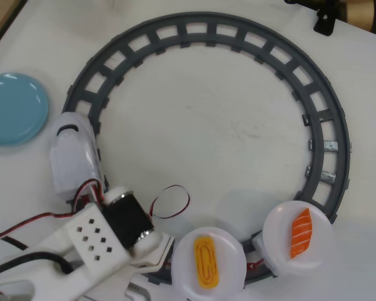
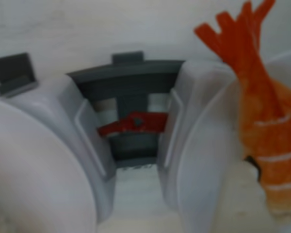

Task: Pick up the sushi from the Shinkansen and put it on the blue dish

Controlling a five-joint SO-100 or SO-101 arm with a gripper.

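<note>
Overhead view shows a white table [image 1: 225, 125] carrying a ring of grey track [image 1: 329, 132]. A strip of brownish surface shows past the table's upper left corner, and a black bracket [image 1: 324, 22] sits at the top right edge beside something tan. The blue dish [image 1: 12, 106] lies at the left edge, outside the ring and apart from the track. The white train [image 1: 74, 157] stands on the track's left side, its rounded nose pointing up toward the dish. Along the bottom of the ring ride two round white plates: one [image 1: 207, 258] holds a yellow egg piece [image 1: 205, 260], the other [image 1: 299, 235] an orange salmon piece [image 1: 301, 232] with white stripes. The white arm [image 1: 88, 241] reaches in from the lower left with red wires [image 1: 172, 204] looping off it, and it covers the track just behind the train's front car.

In the wrist view the shrimp [image 2: 269, 126] fills the right side: orange body with pale stripes, red forked tail pointing up, resting on a white plate [image 2: 208, 160]. Left of it are a gap between two white cars, grey track [image 2: 131, 77] and a red coupling [image 2: 136, 121]. No fingers can be made out in either view, so whether they are apart or together cannot be told, nor how the shrimp lies to them.
</note>
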